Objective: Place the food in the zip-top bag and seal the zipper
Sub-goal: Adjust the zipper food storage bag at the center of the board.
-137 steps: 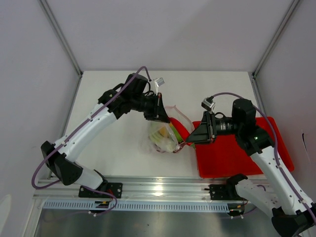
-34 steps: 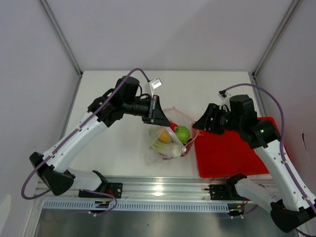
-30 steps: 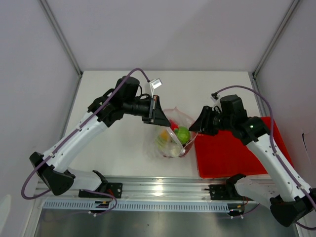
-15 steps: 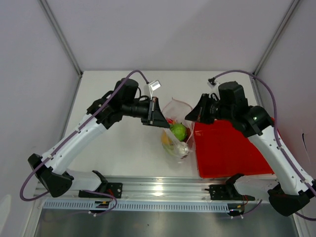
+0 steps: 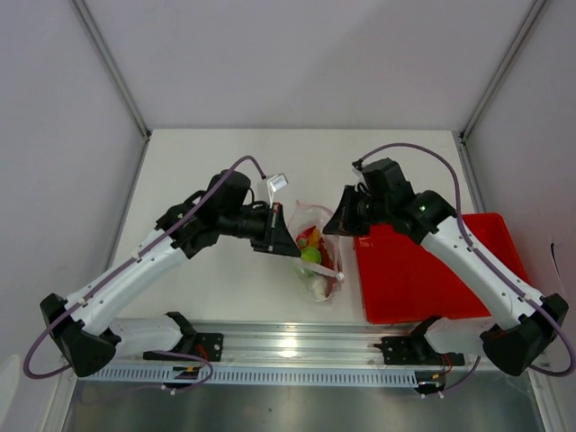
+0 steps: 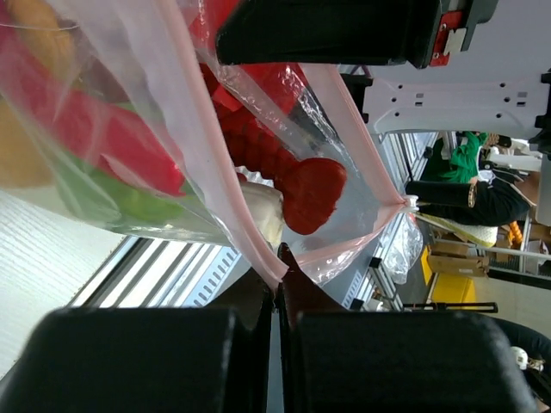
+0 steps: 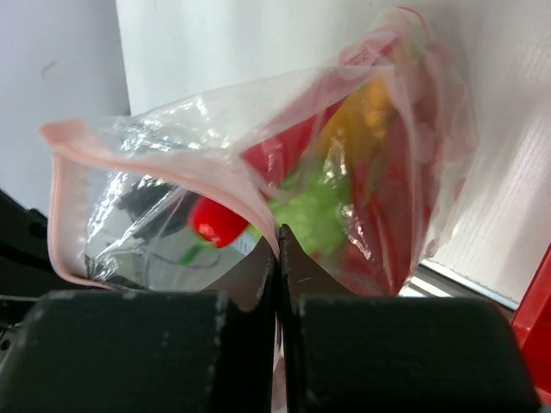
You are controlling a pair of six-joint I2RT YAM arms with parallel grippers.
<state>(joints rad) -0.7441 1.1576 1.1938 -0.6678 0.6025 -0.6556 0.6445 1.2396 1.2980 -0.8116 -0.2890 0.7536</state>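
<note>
The clear zip-top bag [image 5: 312,247] hangs lifted between both arms near the table's front middle. Inside it lies the food [image 5: 310,252]: a green fruit, yellow and orange pieces, and red pieces [image 6: 314,191]. My left gripper [image 5: 286,241] is shut on the pink zipper strip [image 6: 225,206] at the bag's left end [image 6: 277,274]. My right gripper [image 5: 331,225] is shut on the zipper strip [image 7: 155,172] at the other end [image 7: 277,243]. The mouth stands open between the two pinches.
A red tray [image 5: 432,270] lies on the table to the right of the bag, under the right arm. White walls and metal posts [image 5: 112,67] bound the table at the back and sides. The arms' mounting rail [image 5: 288,346] runs along the near edge.
The right gripper has closed on the bag's right mouth edge. Both arms now hold the bag up, and the food has slid to its bottom.
</note>
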